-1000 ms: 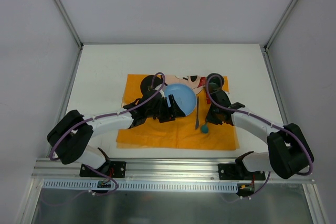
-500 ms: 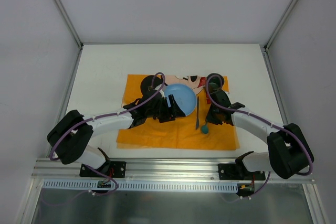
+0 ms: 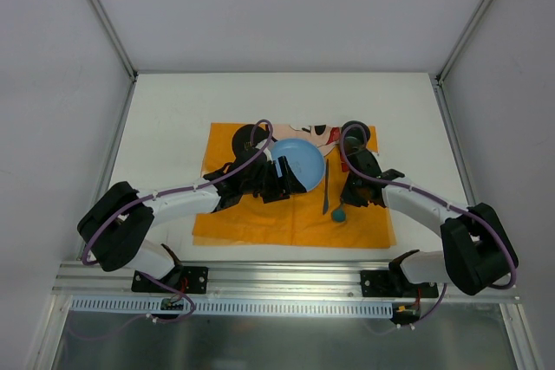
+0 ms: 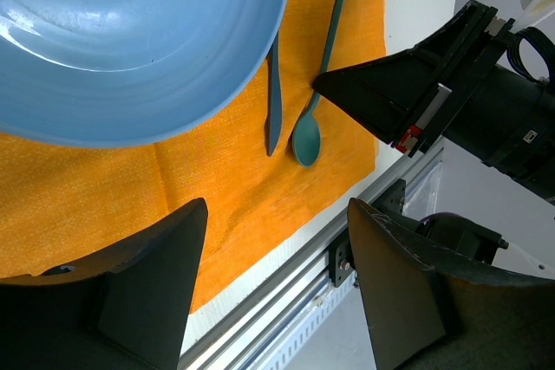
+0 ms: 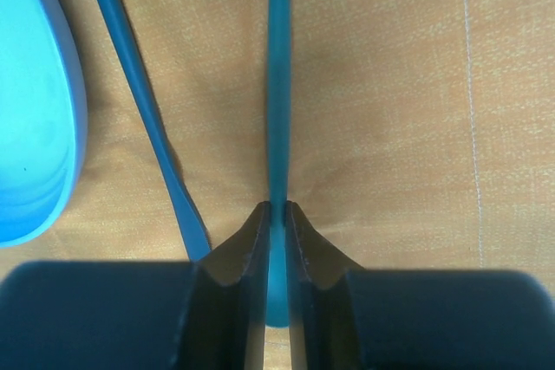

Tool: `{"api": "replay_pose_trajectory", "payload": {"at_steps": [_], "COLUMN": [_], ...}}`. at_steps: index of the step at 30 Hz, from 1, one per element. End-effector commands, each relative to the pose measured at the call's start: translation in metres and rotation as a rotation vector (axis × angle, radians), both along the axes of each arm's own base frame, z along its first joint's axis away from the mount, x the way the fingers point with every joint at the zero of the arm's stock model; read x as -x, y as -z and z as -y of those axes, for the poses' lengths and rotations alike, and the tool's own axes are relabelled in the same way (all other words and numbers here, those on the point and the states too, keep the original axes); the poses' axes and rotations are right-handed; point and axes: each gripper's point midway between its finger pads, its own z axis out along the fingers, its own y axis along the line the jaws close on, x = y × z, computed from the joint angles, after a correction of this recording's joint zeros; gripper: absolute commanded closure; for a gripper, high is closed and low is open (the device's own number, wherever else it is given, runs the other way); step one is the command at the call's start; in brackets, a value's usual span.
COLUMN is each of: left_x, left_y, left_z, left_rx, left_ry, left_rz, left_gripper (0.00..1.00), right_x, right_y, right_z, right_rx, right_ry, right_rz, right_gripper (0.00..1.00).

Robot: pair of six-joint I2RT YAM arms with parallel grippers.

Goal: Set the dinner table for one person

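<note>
Two arms reach in on the top view, over the white dinner table, which fills the floor of the grey-walled cell. An orange placemat lies on its near middle. On the mat sits a blue plate, and just right of it lie a dark blue knife and a teal spoon, side by side with the spoon's bowl toward the arms. The left gripper hangs at the plate's near-left edge. The right gripper is down on the spoon.

Over to the left wrist: its fingers stand wide apart with only orange cloth between them (nothing in the grasp), and the plate's rim is just ahead. Knife and spoon lie beyond, apart from each other. The right arm's black wedge pokes in at the spoon's handle. A strip of white tabletop and the aluminium rail show past the mat's edge.

Right wrist now: the fingers are pinched tight on the spoon's thin handle, close to its bowl. The handle runs straight ahead across the mat, the knife slants off to the left, and the plate's edge is at far left.
</note>
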Motion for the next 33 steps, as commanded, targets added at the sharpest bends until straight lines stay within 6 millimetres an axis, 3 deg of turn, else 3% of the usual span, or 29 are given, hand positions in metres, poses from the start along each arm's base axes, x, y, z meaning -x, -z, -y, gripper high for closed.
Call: {"api": "replay_pose_trajectory", "payload": {"at_steps": [1,9,14,26,29,33], "left_x": [-0.003,-0.003,-0.003,-0.006,-0.012,-0.014], "left_y": [-0.005,-0.004,-0.004,-0.005,-0.003,0.005], "left_z": [0.001,0.000,0.000,0.003,0.006,0.022], "left_rx": [0.016,0.013,0.013,0.014,-0.014,-0.014], "left_ry": [-0.004,-0.005,-0.004,-0.005,0.005,0.073], "left_rz": [0.011,0.011,0.010,0.012,0.028,0.022], "left_gripper": [0.34,0.34,0.34,0.34,0.33,0.34], "right_x": [0.007,0.006,0.012,0.025,0.022,0.015], "right_y": [0.007,0.006,-0.005,-0.049,-0.064,-0.100], "right_z": [0.005,0.002,0.004,0.017,0.011,-0.018], "right_rx": [0.030,0.017,0.012,-0.007,-0.061,-0.239], "right_ry": [-0.008,-0.011,-0.014,-0.004,-0.001,-0.061], "right_rz": [-0.026,-0.025,-0.011,0.090,0.138,0.243], "right_gripper": [0.88,0.97,0.98,1.00,1.00,0.99]}}
